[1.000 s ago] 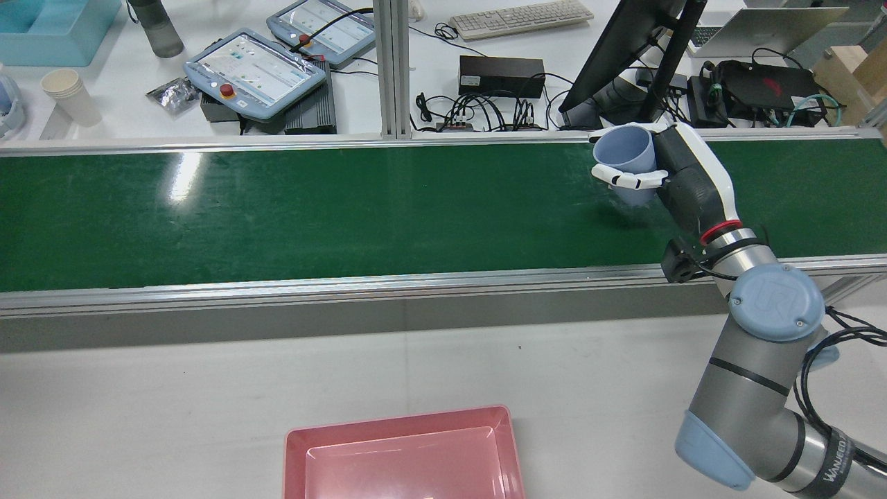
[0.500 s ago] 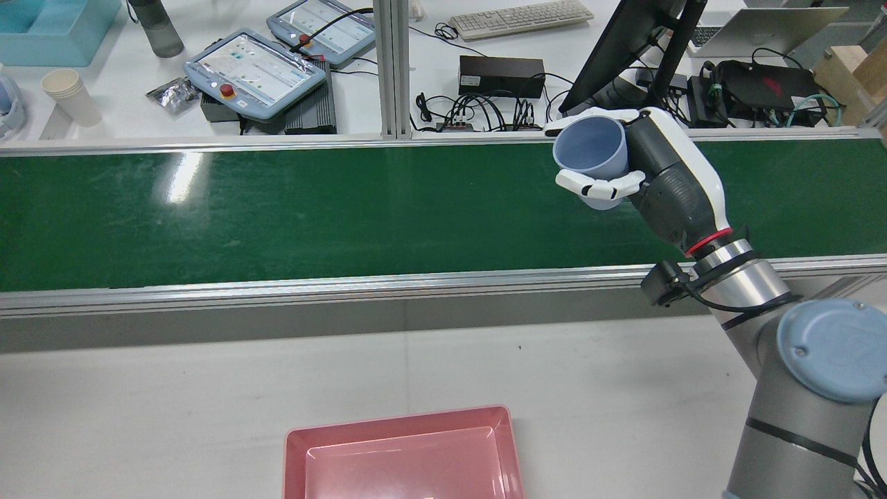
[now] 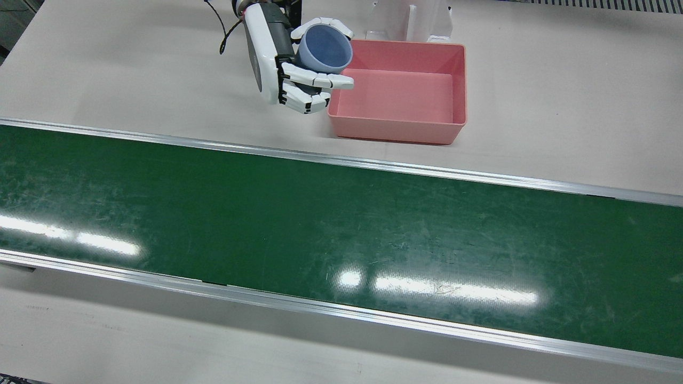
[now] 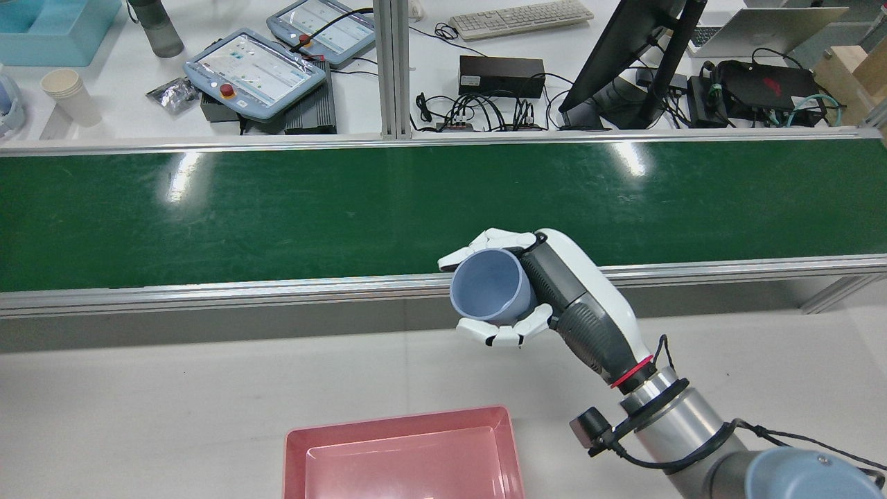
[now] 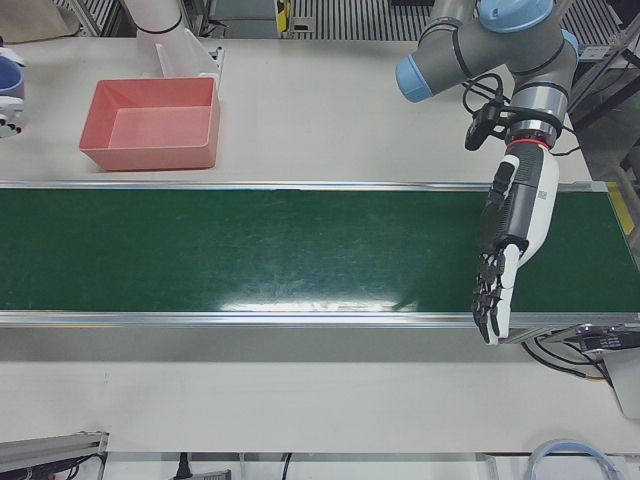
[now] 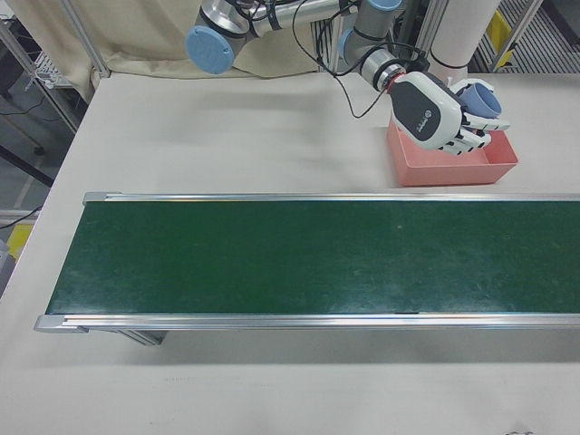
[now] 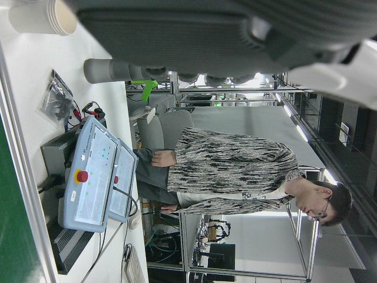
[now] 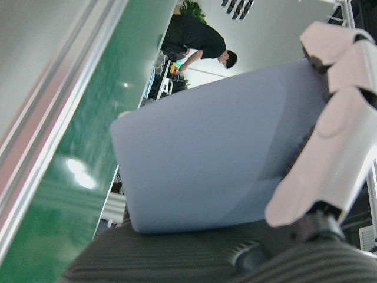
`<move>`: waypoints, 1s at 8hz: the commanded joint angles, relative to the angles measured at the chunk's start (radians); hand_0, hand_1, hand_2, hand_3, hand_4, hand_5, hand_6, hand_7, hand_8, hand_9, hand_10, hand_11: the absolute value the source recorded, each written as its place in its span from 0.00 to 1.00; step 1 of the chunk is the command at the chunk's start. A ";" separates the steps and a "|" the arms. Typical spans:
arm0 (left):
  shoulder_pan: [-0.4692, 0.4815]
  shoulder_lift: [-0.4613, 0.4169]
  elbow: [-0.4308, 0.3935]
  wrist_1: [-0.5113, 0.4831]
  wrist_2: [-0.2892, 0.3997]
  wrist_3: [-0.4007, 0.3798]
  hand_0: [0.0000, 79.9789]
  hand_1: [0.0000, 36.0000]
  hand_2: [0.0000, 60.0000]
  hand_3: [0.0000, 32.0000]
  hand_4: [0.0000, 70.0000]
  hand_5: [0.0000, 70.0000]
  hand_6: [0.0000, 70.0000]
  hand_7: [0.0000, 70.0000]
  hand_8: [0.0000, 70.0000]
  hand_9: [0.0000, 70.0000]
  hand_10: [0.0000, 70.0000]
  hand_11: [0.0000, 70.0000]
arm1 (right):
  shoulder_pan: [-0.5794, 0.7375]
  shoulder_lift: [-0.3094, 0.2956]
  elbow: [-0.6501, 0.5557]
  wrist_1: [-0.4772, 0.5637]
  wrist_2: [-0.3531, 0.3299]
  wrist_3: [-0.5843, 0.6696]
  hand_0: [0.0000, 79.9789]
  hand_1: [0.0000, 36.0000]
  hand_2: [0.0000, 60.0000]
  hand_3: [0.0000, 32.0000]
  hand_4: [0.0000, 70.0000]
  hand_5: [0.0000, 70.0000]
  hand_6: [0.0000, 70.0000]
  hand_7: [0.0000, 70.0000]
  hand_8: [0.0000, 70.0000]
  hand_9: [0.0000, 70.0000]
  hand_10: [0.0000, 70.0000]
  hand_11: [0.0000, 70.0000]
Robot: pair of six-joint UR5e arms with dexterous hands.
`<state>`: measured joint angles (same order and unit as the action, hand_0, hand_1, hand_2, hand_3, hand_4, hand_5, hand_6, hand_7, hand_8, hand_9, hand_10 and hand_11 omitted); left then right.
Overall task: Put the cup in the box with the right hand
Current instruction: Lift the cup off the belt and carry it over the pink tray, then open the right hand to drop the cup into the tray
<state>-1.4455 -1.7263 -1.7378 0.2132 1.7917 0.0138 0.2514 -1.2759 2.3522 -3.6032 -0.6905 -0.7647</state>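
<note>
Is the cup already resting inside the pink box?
No, the cup is held in the right hand above the table, short of the pink box.

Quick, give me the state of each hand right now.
Right hand: shut on the blue cup, carried near the pink box.
Left hand: open, holding nothing, over the green belt.

surface: pale table (image 3: 133, 69) | on it: pink box (image 3: 459, 80), green conveyor belt (image 3: 267, 213)
</note>
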 commanded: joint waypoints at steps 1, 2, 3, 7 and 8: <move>-0.001 -0.001 0.000 0.000 0.000 0.000 0.00 0.00 0.00 0.00 0.00 0.00 0.00 0.00 0.00 0.00 0.00 0.00 | -0.186 0.006 -0.004 0.188 0.054 -0.233 0.61 0.63 1.00 0.00 1.00 0.17 0.57 1.00 0.91 1.00 0.68 0.94; 0.000 -0.001 0.000 0.000 0.000 0.000 0.00 0.00 0.00 0.00 0.00 0.00 0.00 0.00 0.00 0.00 0.00 0.00 | -0.254 0.003 -0.004 0.220 0.095 -0.272 0.61 0.61 1.00 0.00 1.00 0.16 0.56 1.00 0.88 1.00 0.65 0.91; 0.000 -0.001 0.000 0.000 0.000 0.000 0.00 0.00 0.00 0.00 0.00 0.00 0.00 0.00 0.00 0.00 0.00 0.00 | -0.318 -0.002 -0.007 0.256 0.126 -0.321 0.61 0.54 0.89 0.00 1.00 0.15 0.50 1.00 0.81 1.00 0.58 0.81; -0.001 0.001 0.000 0.000 0.000 0.000 0.00 0.00 0.00 0.00 0.00 0.00 0.00 0.00 0.00 0.00 0.00 0.00 | -0.340 -0.040 -0.034 0.351 0.126 -0.318 0.61 0.31 0.00 0.00 0.00 0.06 0.00 0.00 0.02 0.04 0.00 0.00; 0.000 -0.001 0.000 0.000 0.000 0.000 0.00 0.00 0.00 0.00 0.00 0.00 0.00 0.00 0.00 0.00 0.00 0.00 | -0.340 -0.040 -0.033 0.348 0.124 -0.308 0.60 0.32 0.00 0.00 0.00 0.07 0.00 0.00 0.04 0.06 0.00 0.00</move>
<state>-1.4460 -1.7268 -1.7380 0.2132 1.7917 0.0138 -0.0864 -1.3137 2.3207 -3.2610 -0.5645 -1.0844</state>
